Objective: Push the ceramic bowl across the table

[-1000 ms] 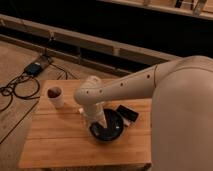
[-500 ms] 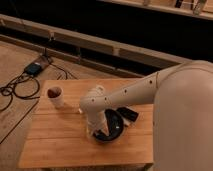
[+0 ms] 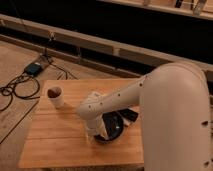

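Gripper (image 3: pixel 94 133): hangs from the wrist, low over the table (image 3: pixel 54 146), at the 9 o'clock rim of the ceramic bowl (image 3: pixel 116 125); it looks to be astride that rim. It is part open.
Reason for the pose: judged a pushing stance, set astride the rim with one finger over the opening, so that a sideways sweep would carry the bowl along the planks.
Ceramic bowl: glossy black, upright, flat on the wood at about 3 o'clock of the table's middle, partly hidden by the wrist.
Arm (image 3: pixel 122 97): white forearm reaches in from 3 o'clock, passing over the bowl's far side; its bulky elbow covers the table's right end.
Black block (image 3: pixel 131 115): just beside the bowl at its 2 o'clock, likely in the way of a push toward the far right.
White cup (image 3: pixel 55 97): upright with dark contents, at 10 o'clock of the bowl, well apart.
Edges: the front edge at 6 o'clock lies near the bowl; the right edge is hidden.
Open room: bare planks run toward 8 and 9 o'clock, behind the gripper.
Floor: cables (image 3: pixel 19 89) lie beyond the left edge.
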### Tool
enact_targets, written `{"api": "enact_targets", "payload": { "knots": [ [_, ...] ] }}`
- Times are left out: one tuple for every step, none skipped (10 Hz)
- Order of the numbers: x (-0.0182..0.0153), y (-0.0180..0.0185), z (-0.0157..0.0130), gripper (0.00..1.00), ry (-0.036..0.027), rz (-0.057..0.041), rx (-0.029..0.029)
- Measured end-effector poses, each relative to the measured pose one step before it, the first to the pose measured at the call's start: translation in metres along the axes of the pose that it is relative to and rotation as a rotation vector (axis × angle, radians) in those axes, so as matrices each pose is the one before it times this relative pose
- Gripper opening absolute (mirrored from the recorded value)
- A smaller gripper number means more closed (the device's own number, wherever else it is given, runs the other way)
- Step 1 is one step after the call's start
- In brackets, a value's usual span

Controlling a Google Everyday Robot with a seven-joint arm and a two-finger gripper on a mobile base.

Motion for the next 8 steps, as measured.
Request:
{"api": "enact_targets", "payload": {
  "knots": [
    [0.00014,0.00954,0.00489,0.65,0.00734,-0.01449,-0.00799],
    [0.00108,0.01048,0.00465,0.65,0.01246,-0.01194,-0.00578],
    [0.00125,0.01349,0.00511,0.65,0.01332,-0.00950,-0.01438],
    [0.00084,0.00857,0.00223,0.65,0.00701,-0.00763,-0.00812],
    [0.00211,0.01079,0.00244,0.65,0.00921,-0.01344,-0.00947],
    [0.00171,0.01474,0.00126,0.65,0.00673,-0.02184,-0.01064],
    [0.00039,0.01278,0.00055,0.65,0.00307,-0.02031,-0.00831],
    [-0.00107,0.01484,-0.00027,0.65,0.00008,-0.03043,-0.00841]
  ]
}}
